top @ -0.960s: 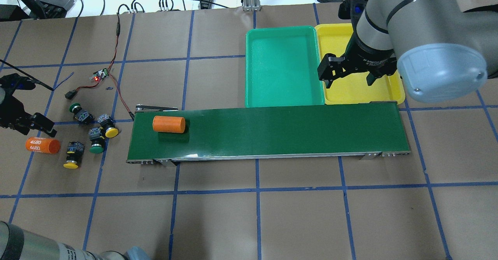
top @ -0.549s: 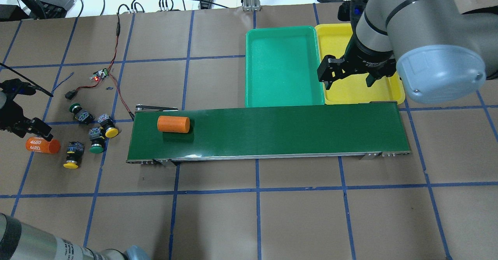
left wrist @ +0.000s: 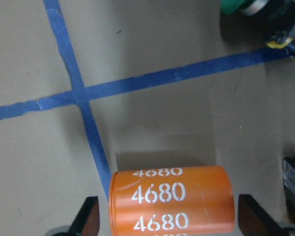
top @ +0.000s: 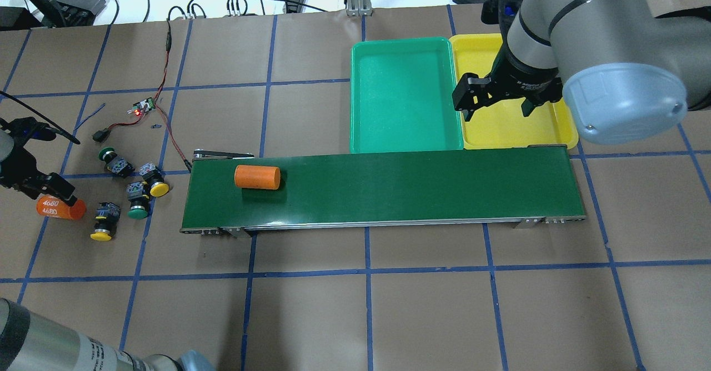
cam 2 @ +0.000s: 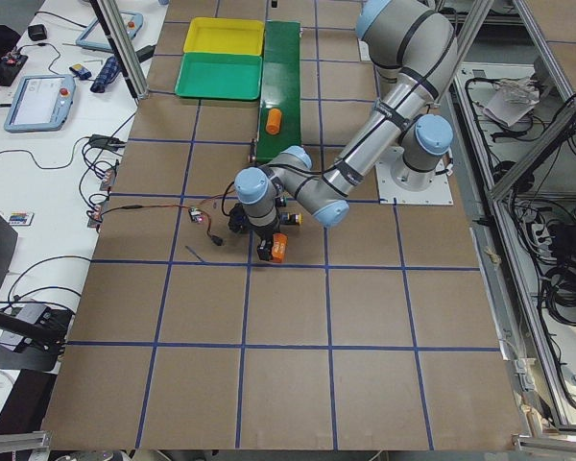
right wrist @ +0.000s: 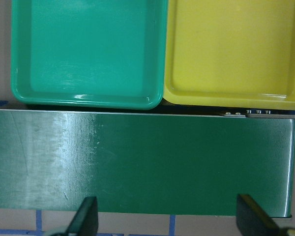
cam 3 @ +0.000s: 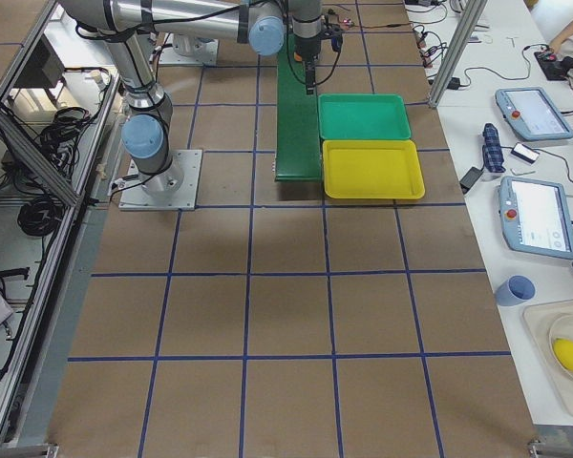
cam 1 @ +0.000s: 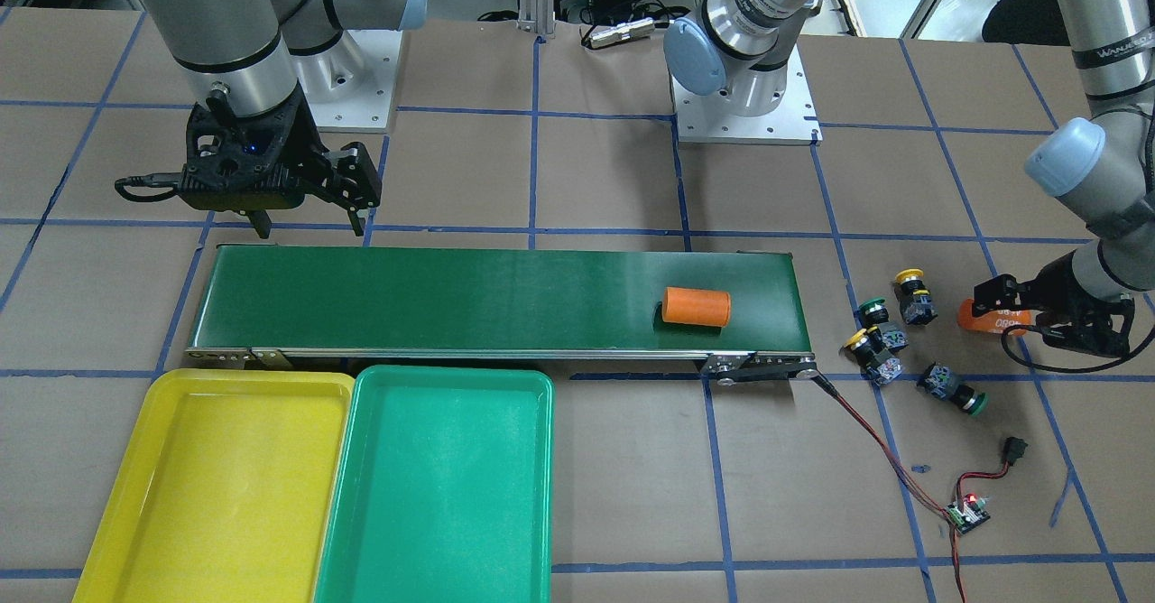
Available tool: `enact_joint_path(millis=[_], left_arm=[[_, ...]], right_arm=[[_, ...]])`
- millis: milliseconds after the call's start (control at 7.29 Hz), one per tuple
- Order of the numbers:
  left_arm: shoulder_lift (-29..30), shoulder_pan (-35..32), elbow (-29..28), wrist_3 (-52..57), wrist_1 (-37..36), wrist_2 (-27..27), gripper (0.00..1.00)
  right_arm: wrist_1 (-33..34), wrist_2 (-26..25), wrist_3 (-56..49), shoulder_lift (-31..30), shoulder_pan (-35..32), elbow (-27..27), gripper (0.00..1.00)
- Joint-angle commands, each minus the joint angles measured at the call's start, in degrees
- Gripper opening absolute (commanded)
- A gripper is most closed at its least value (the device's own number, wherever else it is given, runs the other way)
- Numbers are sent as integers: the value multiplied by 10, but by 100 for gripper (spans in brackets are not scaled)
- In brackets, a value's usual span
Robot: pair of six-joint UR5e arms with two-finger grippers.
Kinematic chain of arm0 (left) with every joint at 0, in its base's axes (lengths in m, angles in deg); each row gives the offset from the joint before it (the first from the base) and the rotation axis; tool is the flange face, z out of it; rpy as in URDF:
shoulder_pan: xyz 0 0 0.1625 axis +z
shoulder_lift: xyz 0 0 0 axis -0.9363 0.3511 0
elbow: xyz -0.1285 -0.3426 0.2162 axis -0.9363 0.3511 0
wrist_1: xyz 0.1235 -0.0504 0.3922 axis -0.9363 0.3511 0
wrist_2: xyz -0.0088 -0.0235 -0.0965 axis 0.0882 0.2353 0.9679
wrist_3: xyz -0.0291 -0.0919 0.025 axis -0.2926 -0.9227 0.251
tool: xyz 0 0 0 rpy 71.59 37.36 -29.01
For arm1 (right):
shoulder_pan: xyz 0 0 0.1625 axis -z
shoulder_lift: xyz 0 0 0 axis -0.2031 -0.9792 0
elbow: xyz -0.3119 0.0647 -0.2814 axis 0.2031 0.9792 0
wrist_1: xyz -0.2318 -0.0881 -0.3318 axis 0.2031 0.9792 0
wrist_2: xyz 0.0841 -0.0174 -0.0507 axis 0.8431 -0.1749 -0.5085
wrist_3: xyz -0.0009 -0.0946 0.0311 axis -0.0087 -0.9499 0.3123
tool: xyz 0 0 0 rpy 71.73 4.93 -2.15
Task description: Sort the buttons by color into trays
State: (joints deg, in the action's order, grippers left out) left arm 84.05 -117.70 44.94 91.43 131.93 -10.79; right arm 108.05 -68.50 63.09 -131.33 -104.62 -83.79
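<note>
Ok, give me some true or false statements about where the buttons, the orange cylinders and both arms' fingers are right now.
1. All four buttons lie on the table, none in the green tray or the yellow tray. True.
2. The left fingers stand either side of a green button. False: they stand open either side of the orange cylinder marked 4680.
3. A second orange cylinder lies on the conveyor belt. True.
4. The right fingers are shut on a yellow button. False: they are open, with nothing between them.

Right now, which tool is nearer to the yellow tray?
Right. The right tool hangs above the belt near its end, across from the yellow tray; the left tool is past the belt's other end, open around an orange cylinder beside the buttons.
</note>
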Motion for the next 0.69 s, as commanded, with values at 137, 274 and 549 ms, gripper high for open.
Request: enact_joint_path(millis=[137, 274, 549], left_arm=[[9, 0, 1, 1, 0, -1, 100], [12, 0, 0, 2, 1, -1, 100], [16, 0, 3, 2, 5, -2, 100]], right_arm=[[7, -1, -1, 3, 0, 1, 100], [7, -1, -1, 3, 0, 1, 100], [8, -1, -1, 3, 0, 0, 100]])
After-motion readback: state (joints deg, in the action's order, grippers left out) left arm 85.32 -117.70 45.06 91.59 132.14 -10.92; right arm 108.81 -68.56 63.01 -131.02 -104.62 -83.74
